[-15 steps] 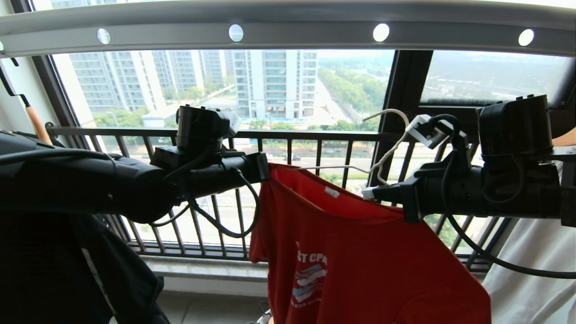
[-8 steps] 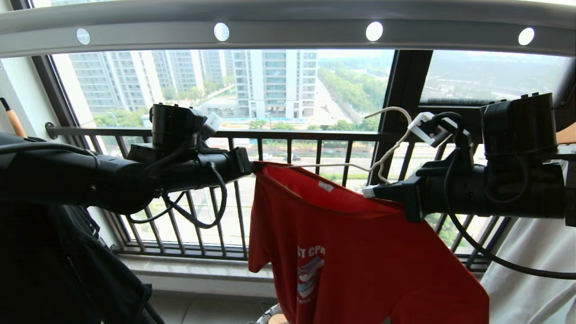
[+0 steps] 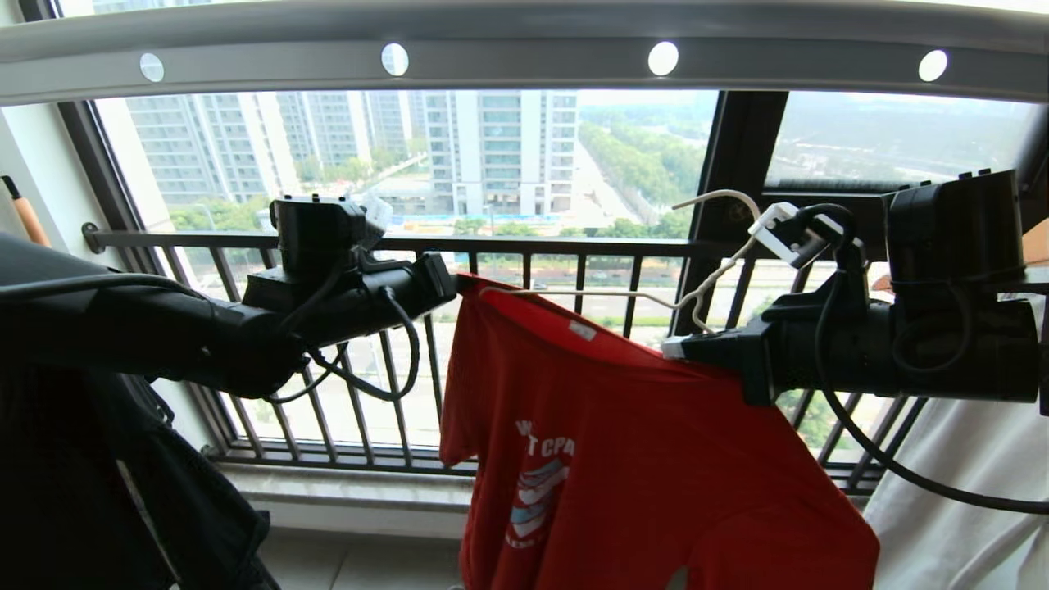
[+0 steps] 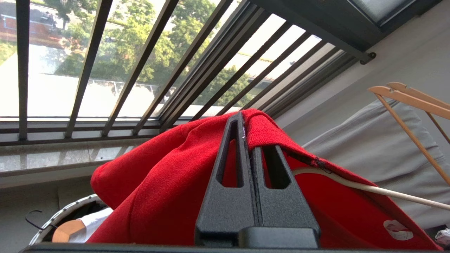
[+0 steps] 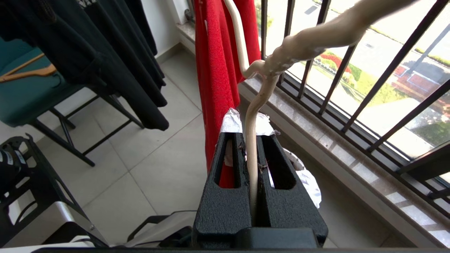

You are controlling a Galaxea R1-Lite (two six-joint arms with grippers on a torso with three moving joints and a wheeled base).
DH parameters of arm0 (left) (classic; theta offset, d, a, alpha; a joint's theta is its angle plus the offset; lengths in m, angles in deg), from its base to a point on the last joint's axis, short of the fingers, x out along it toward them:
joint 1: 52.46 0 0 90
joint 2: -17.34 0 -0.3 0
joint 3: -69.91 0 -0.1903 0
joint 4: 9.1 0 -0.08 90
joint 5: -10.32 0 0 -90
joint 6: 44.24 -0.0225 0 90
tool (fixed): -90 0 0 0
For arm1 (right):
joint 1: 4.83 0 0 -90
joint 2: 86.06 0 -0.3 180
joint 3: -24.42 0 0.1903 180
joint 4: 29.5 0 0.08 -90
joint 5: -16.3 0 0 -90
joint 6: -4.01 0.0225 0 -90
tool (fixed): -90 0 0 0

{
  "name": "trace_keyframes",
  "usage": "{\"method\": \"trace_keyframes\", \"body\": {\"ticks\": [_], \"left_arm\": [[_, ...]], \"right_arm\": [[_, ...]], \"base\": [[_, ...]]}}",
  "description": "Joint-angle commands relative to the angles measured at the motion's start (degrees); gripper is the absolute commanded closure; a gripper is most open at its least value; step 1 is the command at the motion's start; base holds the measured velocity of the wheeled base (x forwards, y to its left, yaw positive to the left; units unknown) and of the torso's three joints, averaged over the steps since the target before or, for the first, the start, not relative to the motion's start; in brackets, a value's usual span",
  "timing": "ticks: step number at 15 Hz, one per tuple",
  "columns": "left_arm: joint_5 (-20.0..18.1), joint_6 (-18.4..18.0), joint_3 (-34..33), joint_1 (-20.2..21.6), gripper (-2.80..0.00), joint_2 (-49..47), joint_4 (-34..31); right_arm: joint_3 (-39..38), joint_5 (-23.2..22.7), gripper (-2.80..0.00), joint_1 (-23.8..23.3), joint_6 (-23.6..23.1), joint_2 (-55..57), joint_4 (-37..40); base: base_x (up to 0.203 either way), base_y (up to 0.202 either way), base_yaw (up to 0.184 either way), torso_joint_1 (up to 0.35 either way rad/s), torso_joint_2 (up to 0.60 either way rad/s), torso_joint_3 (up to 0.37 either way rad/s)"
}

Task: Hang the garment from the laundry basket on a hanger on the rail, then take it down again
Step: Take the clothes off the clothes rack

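Note:
The red garment [image 3: 639, 459] hangs between my two grippers below the grey rail [image 3: 524, 61]. My left gripper [image 3: 455, 283] is shut on the garment's collar edge [image 4: 267, 133], pulling it out to the left. The cream hanger [image 3: 697, 287] sits partly inside the neck opening, and its wire [image 4: 369, 188] runs under the red cloth. The hanger's hook is free in the air, under the rail and not on it. My right gripper [image 3: 668, 348] is shut on the hanger's wire [image 5: 251, 116] just below the twisted neck. The laundry basket's rim [image 4: 52, 221] shows below.
A dark barred window railing [image 3: 524, 246] stands just behind the garment. Black clothes [image 3: 82, 492] hang on my left and white cloth [image 3: 967, 492] on my right. A wooden hanger [image 4: 407, 98] lies on grey cloth. A teal chair [image 5: 28, 91] stands on the tiled floor.
My left gripper has moved left, away from the right one, and tilted, drawing the garment's shoulder out past the hanger's end. The rail has shifted slightly. The right gripper holds still.

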Motion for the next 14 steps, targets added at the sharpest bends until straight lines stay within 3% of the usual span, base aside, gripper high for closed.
{"method": "trace_keyframes", "body": {"ticks": [1, 9, 12, 14], "left_arm": [[0.0, 0.2, 0.1, 0.1, 0.0, -1.6, 0.3], [0.5, -0.5, -0.9, -2.5, 0.0, -2.8, 0.4], [1.3, -5.5, -3.6, -6.7, 0.0, -1.5, 0.0], [3.5, -6.5, -3.7, -7.9, 0.0, -2.9, -0.1]], "right_arm": [[-0.2, -0.2, 0.0, 0.0, -0.2, -0.6, 0.1], [-0.1, -0.5, 0.0, 0.0, 0.4, -1.2, -1.5], [-0.9, -0.3, 0.0, 0.0, 4.0, 0.4, -7.4], [-1.0, -0.2, 0.0, -0.1, 6.7, 1.3, -10.9]], "base": [[0.0, 0.0, 0.0, 0.0, 0.0, 0.0], [0.0, 0.0, 0.0, 0.0, 0.0, 0.0], [0.0, 0.0, 0.0, 0.0, 0.0, 0.0], [0.0, 0.0, 0.0, 0.0, 0.0, 0.0]]}}
